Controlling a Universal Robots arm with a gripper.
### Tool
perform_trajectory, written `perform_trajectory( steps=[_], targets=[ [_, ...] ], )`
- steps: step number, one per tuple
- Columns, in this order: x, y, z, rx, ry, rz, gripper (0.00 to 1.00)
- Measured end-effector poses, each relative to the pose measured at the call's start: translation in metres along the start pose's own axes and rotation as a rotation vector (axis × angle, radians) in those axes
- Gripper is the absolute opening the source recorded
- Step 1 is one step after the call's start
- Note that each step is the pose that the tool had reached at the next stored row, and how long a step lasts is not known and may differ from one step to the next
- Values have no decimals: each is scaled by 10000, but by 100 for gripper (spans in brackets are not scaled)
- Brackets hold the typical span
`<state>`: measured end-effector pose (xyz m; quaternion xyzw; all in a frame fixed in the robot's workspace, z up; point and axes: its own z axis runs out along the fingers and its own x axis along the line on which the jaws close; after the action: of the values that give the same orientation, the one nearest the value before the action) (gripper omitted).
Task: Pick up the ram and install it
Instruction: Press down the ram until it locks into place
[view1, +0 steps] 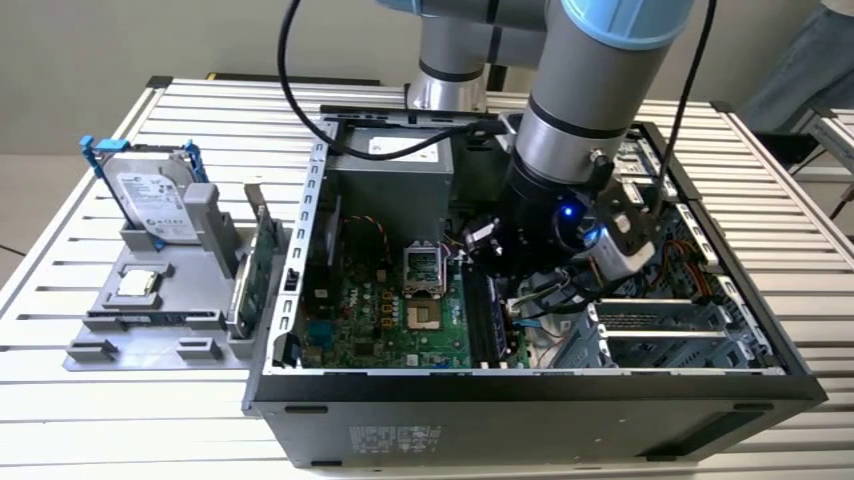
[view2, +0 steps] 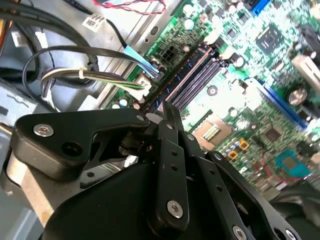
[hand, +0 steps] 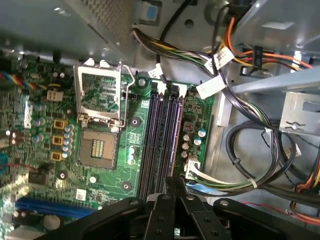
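Gripper (hand: 172, 182) down inside case (view1: 534, 385), over memory slots (view1: 489, 312), 2 o'clock of CPU socket (view1: 424, 268) in exterior view. Jaws together. Cannot tell whether ram is seated.

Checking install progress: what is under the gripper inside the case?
Under the gripper lie the dark memory slots on the green motherboard. The slots' far ends are covered by it in the exterior view.

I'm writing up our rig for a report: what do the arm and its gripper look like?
The arm has thick silver-grey tube sections, a pale blue joint cap, black cables alongside and a small blue light near the wrist. The gripper is matte black, built of jointed links fastened with silver screws.
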<state>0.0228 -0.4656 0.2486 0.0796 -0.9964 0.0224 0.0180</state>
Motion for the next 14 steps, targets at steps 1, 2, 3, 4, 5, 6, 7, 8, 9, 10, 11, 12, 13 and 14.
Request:
perform_trajectory(
  steps=[1, 2, 3, 4, 5, 6, 7, 8, 9, 10, 11, 12, 13, 14],
  targets=[
    [0, 0, 0, 6, -8, -180, 0],
    [0, 0, 1, 14, -16, -366, 0],
    [0, 0, 1, 20, -23, -544, 0],
    [0, 0, 0, 30, -30, -730, 0],
    [0, 1, 1, 36, -38, -909, 0],
    [0, 0, 1, 43, -45, -1083, 0],
    [0, 1, 2, 51, -53, -1267, 0],
    [0, 1, 2, 58, -60, -1451, 0],
    [0, 0, 3, 66, -68, -1631, 0],
    [0, 1, 3, 73, -76, -1821, 0],
    [0, 1, 3, 79, -84, -2002, 0],
    [0, 1, 4, 86, -91, -2180, 0],
    [0, 1, 4, 93, -99, -2354, 0],
    [0, 1, 4, 102, -106, -2551, 0]
  ],
)
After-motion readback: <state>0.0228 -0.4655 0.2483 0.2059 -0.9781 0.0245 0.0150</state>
